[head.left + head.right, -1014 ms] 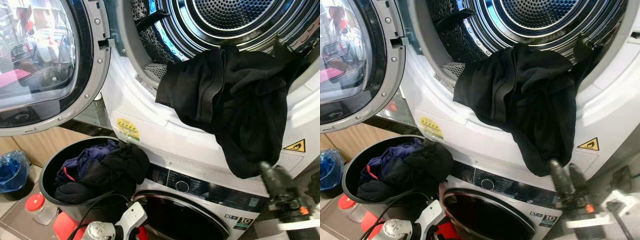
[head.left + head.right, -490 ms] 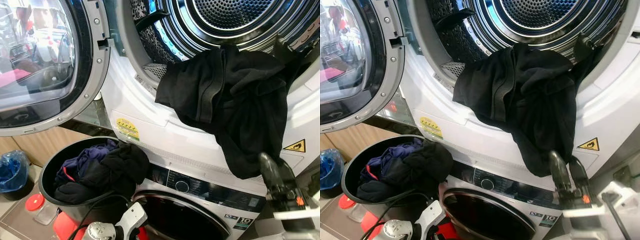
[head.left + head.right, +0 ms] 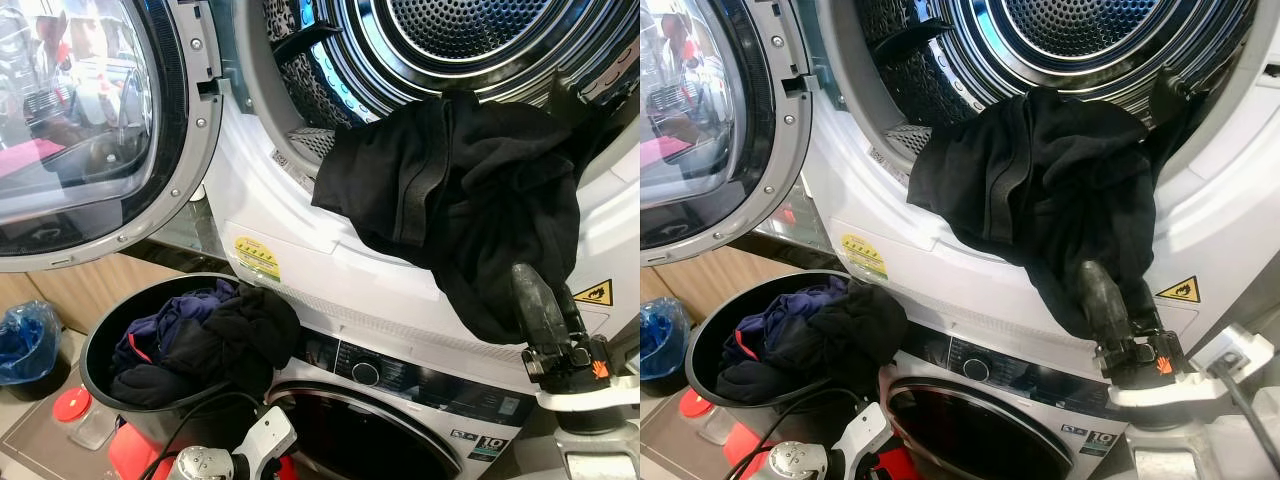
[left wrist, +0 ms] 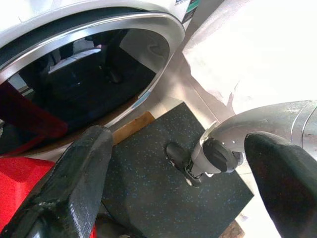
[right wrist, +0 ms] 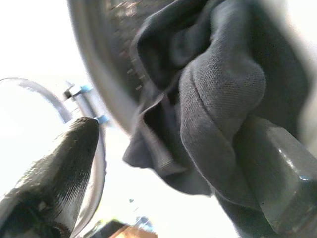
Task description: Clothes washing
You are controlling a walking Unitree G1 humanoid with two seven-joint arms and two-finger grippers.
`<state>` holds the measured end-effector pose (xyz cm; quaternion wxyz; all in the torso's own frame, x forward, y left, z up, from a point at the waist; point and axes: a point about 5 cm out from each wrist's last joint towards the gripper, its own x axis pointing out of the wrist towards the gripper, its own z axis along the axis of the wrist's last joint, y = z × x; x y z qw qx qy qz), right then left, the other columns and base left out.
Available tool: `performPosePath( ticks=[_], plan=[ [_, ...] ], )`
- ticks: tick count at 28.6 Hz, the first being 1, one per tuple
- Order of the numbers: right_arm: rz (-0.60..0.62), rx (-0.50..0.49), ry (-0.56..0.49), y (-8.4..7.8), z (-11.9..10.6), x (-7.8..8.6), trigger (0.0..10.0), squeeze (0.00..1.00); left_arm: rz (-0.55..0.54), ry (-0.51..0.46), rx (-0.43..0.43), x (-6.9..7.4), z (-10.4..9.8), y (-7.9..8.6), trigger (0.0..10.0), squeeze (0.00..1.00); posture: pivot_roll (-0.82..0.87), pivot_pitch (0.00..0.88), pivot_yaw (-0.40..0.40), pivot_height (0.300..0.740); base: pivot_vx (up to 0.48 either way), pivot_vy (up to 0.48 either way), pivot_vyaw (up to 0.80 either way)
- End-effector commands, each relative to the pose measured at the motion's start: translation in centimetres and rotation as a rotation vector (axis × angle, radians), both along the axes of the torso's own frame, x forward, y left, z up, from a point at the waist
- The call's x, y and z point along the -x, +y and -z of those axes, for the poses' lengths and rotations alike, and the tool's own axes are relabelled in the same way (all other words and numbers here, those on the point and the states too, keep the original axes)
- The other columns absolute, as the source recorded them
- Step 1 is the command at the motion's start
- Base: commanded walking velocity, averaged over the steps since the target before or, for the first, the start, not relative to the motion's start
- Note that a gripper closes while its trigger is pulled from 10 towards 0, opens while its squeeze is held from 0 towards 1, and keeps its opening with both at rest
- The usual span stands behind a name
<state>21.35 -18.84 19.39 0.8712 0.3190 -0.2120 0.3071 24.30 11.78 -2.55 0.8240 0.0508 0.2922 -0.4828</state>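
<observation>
Up at the drum's lip, right pincer (image 3: 540,300) raised, fingers spread wide against hanging black garment (image 3: 470,190), gripping nothing

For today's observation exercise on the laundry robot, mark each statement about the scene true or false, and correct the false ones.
1. A black garment hangs over the rim of the upper machine's open drum. True.
2. The round black basket on the floor is empty. False: it holds dark clothes.
3. The right tool is raised at the hanging lower edge of the black garment. True.
4. The upper machine's door is shut. False: it is swung open to the left.
5. The left tool grips a red shirt. False: its fingers are open and hold nothing, down by the lower machine's door.
</observation>
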Motion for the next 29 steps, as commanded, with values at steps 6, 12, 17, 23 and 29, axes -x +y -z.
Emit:
performPosePath(
  ticks=[6,12,17,23,29],
  plan=[
    [-0.081,-0.006,-0.042,2.7,-1.4,-0.9,10.0,0.0,0.004,-0.006,-0.02,-0.2,0.0,0.1,10.0,0.0,-0.03,0.006,0.039,0.74,0.0,0.0,0.0],
    [-0.04,0.06,-0.046,5.4,-1.9,-3.4,10.0,0.0,0.006,-0.019,-0.02,-0.4,-0.2,-0.1,10.0,0.0,-0.02,0.0,0.039,0.74,0.0,0.0,0.0],
    [-0.065,0.093,-0.055,6.8,-2.1,-3.9,10.0,0.0,0.005,-0.024,-0.018,-0.4,-0.3,-0.2,10.0,0.0,-0.01,0.0,0.038,0.74,0.0,0.0,0.0],
    [-0.103,0.128,-0.08,9.1,-2.3,-4.6,10.0,0.0,0.005,-0.03,-0.015,-0.5,-0.4,-0.3,10.0,0.0,-0.02,0.0,0.049,0.74,0.0,0.0,0.0],
    [-0.124,0.131,-0.109,11.3,-3.1,-5.4,10.0,0.0,0.002,-0.035,-0.017,-0.7,-0.5,-0.3,10.0,0.0,-0.02,0.0,0.06,0.74,0.0,0.0,0.0]
  ],
)
